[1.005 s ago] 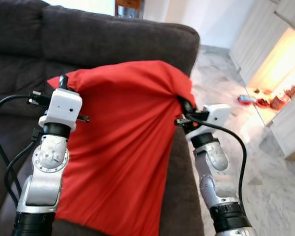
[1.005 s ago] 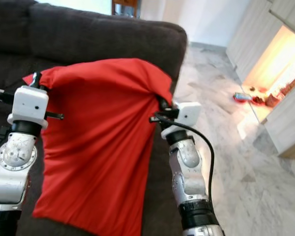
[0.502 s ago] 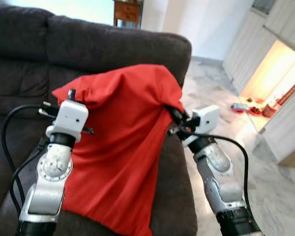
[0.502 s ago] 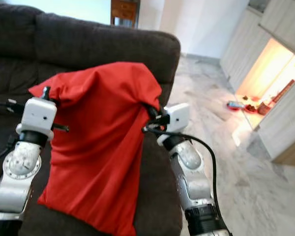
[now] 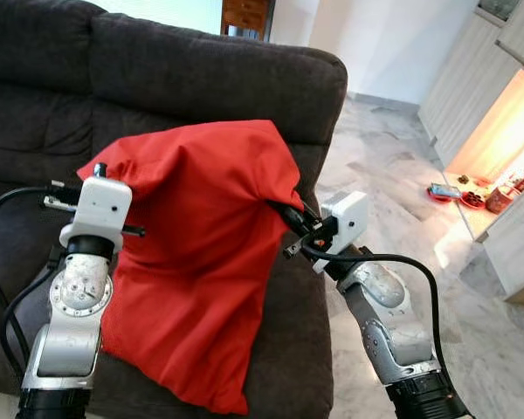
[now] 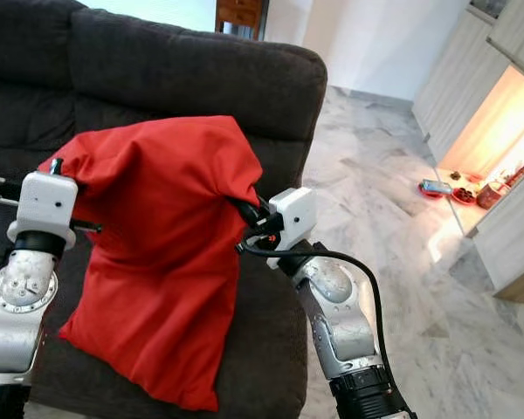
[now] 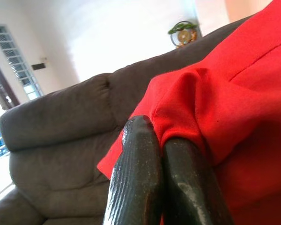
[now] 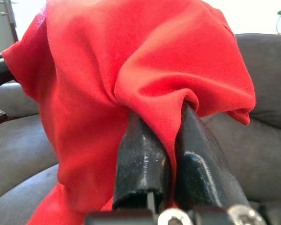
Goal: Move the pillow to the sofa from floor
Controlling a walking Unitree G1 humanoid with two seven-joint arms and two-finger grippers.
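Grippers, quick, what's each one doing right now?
Left gripper: shut on a corner of the red pillow.
Right gripper: shut on the pillow's other top corner.

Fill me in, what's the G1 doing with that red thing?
It is holding a red pillow up by its top corners, over the dark sofa. The left end effector is pinched shut on one corner, the right end effector on the other. The pillow's lower end rests on the seat, its top not yet released.
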